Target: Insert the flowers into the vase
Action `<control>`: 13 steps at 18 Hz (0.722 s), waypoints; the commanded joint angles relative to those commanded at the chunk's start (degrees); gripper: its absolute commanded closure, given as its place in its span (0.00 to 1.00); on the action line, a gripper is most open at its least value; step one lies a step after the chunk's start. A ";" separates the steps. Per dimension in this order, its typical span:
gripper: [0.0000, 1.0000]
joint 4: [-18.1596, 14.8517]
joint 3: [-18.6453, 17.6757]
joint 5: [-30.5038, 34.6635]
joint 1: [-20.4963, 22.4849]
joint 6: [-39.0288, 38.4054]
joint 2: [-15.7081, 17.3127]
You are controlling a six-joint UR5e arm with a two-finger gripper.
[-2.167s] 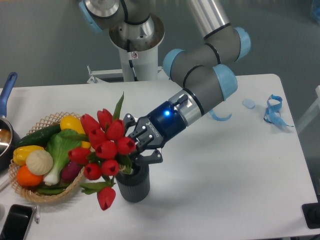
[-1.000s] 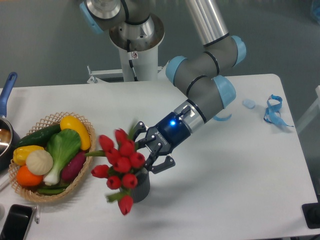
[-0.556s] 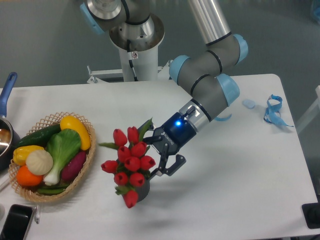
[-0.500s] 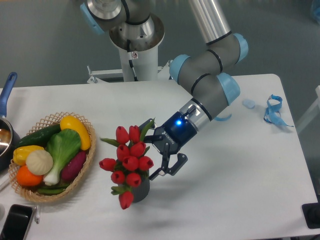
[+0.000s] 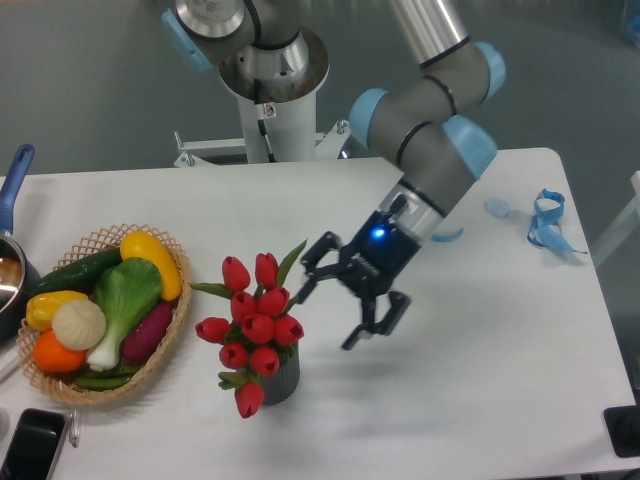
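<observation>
claw [image 5: 330, 303] pulled back right, fingers spread wide, empty; flowers [image 5: 254, 325] stand upright in vase [image 5: 279, 381].

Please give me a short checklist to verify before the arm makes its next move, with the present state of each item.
1. Tulips sit in the grey vase: ok, the stems go down into it.
2. Vase stands upright on the table: ok.
3. Claw is open and holds nothing: ok, the fingers are spread.
4. Claw is apart from the tulips: ok, a gap shows to the right of the buds.
5. Bunch is stable: cannot tell; one bud hangs low over the vase's left side.
6. Wicker basket of toy vegetables is clear of the arm: ok.
</observation>
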 joint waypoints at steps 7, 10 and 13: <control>0.00 -0.35 0.61 19.08 4.40 0.36 8.53; 0.00 -0.70 0.09 27.32 4.23 2.46 12.48; 0.00 -5.69 0.87 34.71 4.23 5.45 13.98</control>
